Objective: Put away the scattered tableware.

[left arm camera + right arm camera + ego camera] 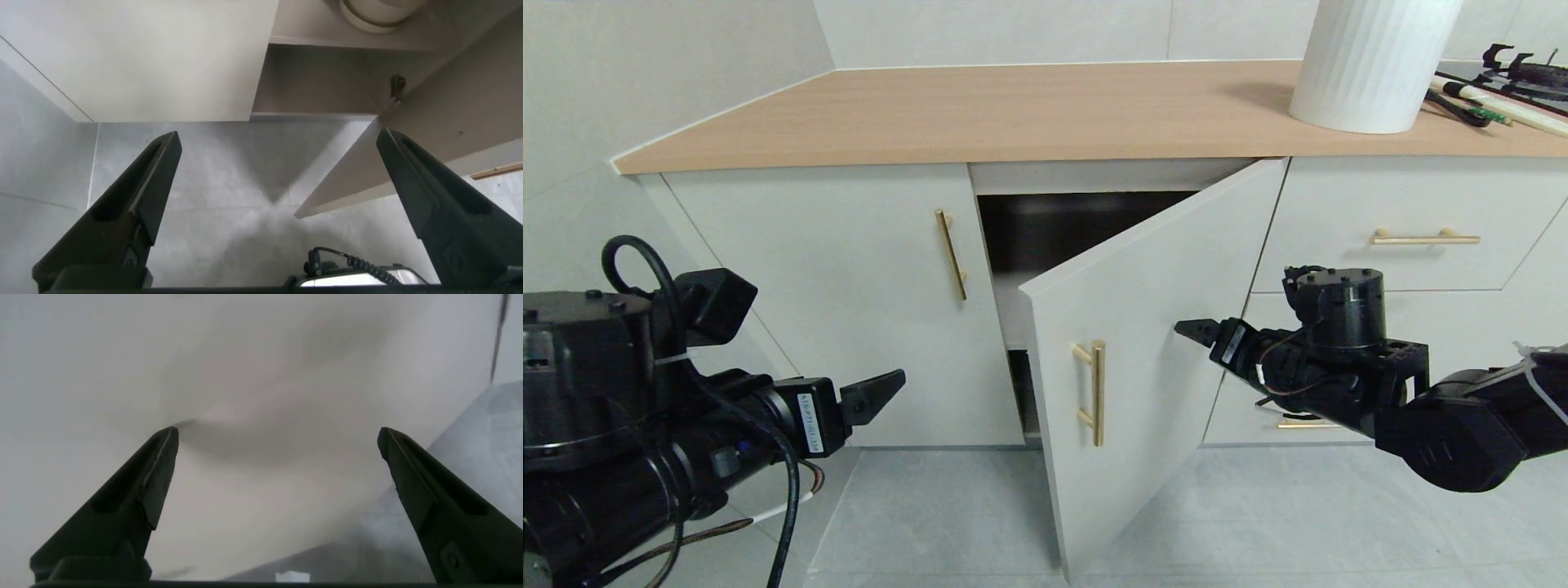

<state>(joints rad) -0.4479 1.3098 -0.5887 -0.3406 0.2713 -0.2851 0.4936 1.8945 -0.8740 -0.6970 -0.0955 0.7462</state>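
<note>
Scattered tableware, chopsticks and dark utensils, lies at the far right of the wooden countertop. Below it, the white cabinet door with a gold handle stands half open on a dark interior. My right gripper hangs just off the door's outer face, right of the handle; in the right wrist view it is open and holds nothing. My left gripper is low, left of the opening; in the left wrist view it is open over the floor, facing the cabinet shelf.
A tall white ribbed container stands on the counter beside the utensils. The closed left door has its own gold handle. Drawers lie to the right. A pale round object shows inside the cabinet. Grey tiled floor below.
</note>
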